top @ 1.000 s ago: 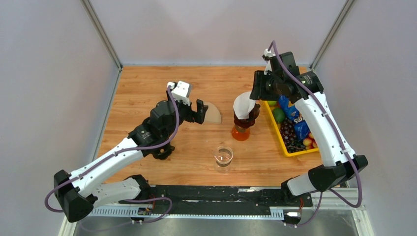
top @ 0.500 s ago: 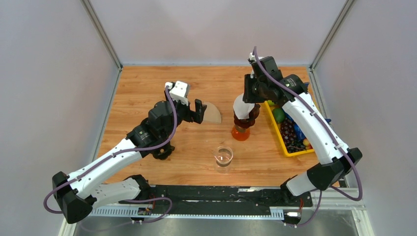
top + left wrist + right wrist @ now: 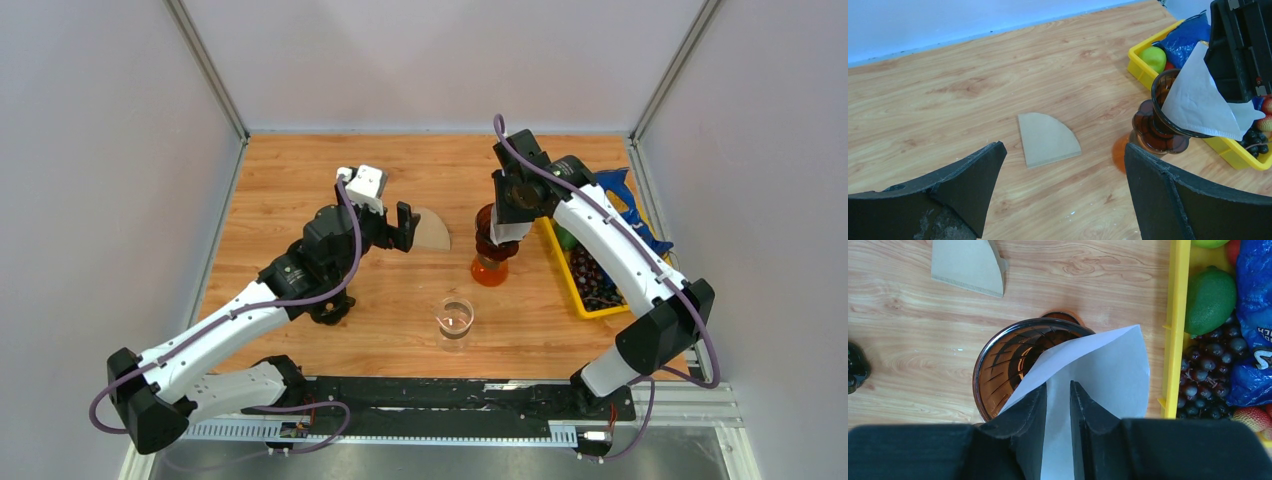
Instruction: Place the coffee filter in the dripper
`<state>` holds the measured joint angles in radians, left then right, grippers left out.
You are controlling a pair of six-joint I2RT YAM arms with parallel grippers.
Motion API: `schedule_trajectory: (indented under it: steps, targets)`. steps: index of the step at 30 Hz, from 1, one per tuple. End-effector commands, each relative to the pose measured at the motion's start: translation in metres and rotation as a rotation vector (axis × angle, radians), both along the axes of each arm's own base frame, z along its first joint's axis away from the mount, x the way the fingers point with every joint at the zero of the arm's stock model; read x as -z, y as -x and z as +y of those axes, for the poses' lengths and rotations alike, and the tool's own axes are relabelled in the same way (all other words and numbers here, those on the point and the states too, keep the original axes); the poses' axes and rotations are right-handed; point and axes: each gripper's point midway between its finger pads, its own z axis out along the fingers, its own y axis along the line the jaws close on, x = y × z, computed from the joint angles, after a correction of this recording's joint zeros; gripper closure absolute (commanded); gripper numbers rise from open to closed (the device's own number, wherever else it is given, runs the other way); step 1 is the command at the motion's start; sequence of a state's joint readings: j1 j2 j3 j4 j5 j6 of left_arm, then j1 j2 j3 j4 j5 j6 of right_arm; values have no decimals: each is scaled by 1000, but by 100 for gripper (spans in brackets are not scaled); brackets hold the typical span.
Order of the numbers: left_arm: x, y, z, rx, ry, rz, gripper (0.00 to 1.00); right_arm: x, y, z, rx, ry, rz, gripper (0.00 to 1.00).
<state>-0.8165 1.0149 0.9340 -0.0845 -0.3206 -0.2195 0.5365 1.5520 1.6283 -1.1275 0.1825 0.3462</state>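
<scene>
Filter paper, white (image 3: 1098,375), fills the centre-right of my right wrist view. It is tilted, with its left part dipping inside the dark ribbed dripper (image 3: 998,370) and the rest overhanging the rim toward the yellow tray (image 3: 1172,315) at the right edge. My right gripper (image 3: 1058,390) reaches in from the bottom of the frame and is closing on the paper. In the left wrist view, my left gripper (image 3: 1063,155) hangs spread wide above a brown filter (image 3: 1045,140) lying flat on the wood at centre.

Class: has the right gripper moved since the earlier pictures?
Yes. The right gripper, closing on the filter, moved down over the dripper.
</scene>
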Motion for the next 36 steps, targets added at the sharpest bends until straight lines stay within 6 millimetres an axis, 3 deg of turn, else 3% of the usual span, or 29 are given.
schedule_trajectory:
  steps: [1,36]
  targets:
    - [-2,-2,1,-6,-7,-13,0,1,-3,1,3,11,-7,74]
    - [3,-4,2,-16,-24,-3,0,48,1,-4,-16,107,104,77]
